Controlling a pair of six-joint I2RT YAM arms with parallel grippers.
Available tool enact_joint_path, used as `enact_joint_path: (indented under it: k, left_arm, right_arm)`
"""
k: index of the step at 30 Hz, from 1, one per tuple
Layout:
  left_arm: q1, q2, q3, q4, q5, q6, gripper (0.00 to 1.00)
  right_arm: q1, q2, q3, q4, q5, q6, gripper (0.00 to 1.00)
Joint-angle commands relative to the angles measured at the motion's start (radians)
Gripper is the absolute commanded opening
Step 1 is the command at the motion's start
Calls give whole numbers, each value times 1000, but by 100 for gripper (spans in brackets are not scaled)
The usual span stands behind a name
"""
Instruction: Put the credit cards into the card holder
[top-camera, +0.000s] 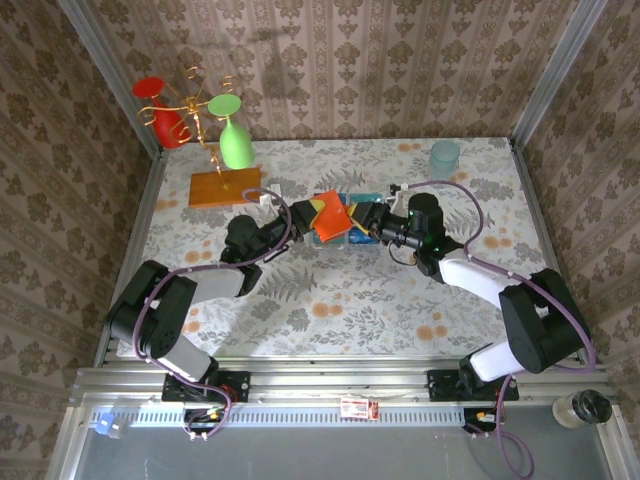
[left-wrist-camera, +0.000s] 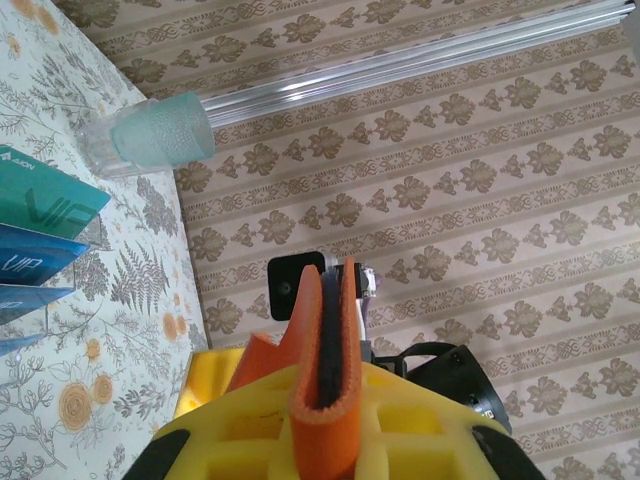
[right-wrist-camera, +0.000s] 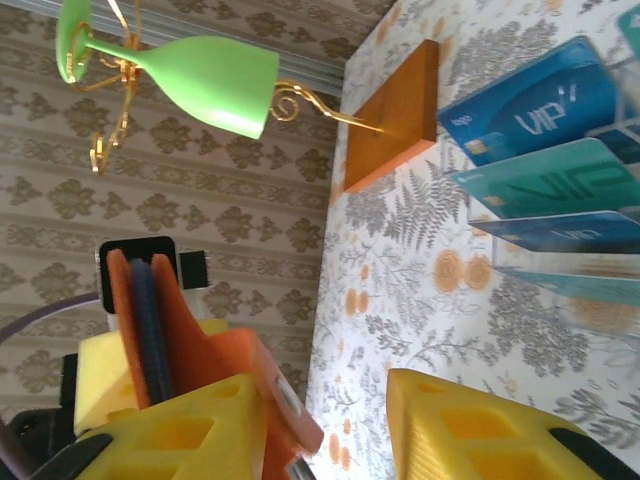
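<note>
The left gripper (left-wrist-camera: 327, 425) is clenched on the card holder (left-wrist-camera: 325, 330), raised off the surface (top-camera: 350, 300) near the credit cards (right-wrist-camera: 530, 110). The right gripper (right-wrist-camera: 330, 425) sits at the holder's flap with its fingers apart; I cannot tell whether it pinches anything. It would be best to spread the holder wide before fetching a card.

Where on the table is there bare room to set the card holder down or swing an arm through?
Free: the near tablecloth between the two arms, and the far strip between the wooden slab and the teal cup. Crowded: the centre, where the left gripper, card holder, credit cards and right gripper meet.
</note>
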Motion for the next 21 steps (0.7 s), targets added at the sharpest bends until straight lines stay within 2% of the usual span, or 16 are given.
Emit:
enact_joint_path:
  k: [1,8,13,14,16,18,19,21]
  left_arm:
    - [-4,-2,32,64,12,-16,0]
    - [-7,4,42,67,10,-17,0]
    - [-13,14,53,67,9,-18,0]
    - [-15,15,54,67,10,-18,0]
    - [-17,21,58,67,12,-18,0]
    - [-17,26,58,67,10,-16,0]
    - [-17,28,56,68,11,-17,0]
    - [-17,33,55,68,11,-16,0]
  right_arm:
    - [-2,31,-13,153,-76,73,39]
    - [-2,90,-19,346,-155,193,36]
    - [-1,132,-13,474,-192,274,16]
    - [-2,141,-13,494,-196,288,14]
    - [-2,151,-11,521,-204,308,15]
    - [0,157,-8,530,-212,316,25]
    - [1,159,-7,537,-216,318,24]
    - [1,158,-10,546,-222,319,10]
